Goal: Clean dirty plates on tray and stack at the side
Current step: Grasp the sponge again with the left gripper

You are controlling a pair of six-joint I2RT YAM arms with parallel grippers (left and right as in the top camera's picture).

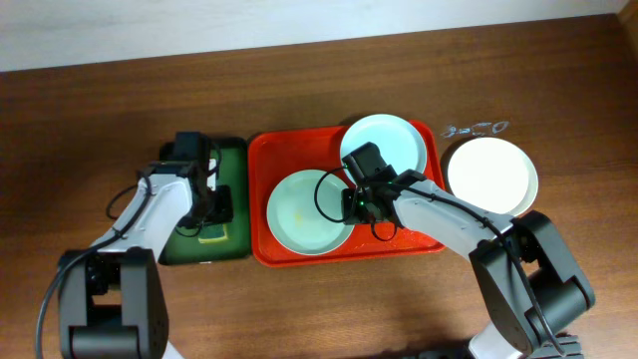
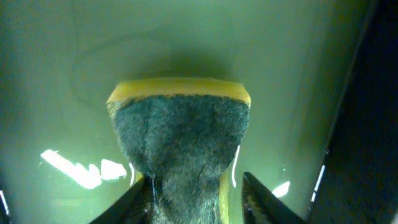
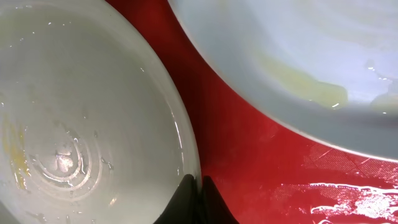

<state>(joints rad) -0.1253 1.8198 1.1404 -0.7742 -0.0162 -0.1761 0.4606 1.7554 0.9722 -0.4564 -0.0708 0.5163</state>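
The red tray (image 1: 261, 165) holds two pale mint plates. The nearer plate (image 1: 304, 214) is at its front left and the other plate (image 1: 394, 140) at its back right. A white plate (image 1: 490, 175) lies on the table right of the tray. My right gripper (image 1: 351, 204) is shut on the nearer plate's right rim (image 3: 186, 143), one finger inside the plate and one over the tray (image 3: 249, 162). Yellowish smears show on the far plate (image 3: 298, 81). My left gripper (image 1: 212, 214) is down in the dark green tray, closing on a sponge (image 2: 180, 130) pinched narrow between its fingers.
The dark green tray (image 1: 235, 160) lies just left of the red one, its rims almost touching. The sponge (image 1: 211, 236) has a yellow body and a dark scouring face. A small glinting object (image 1: 477, 128) lies on the table behind the white plate.
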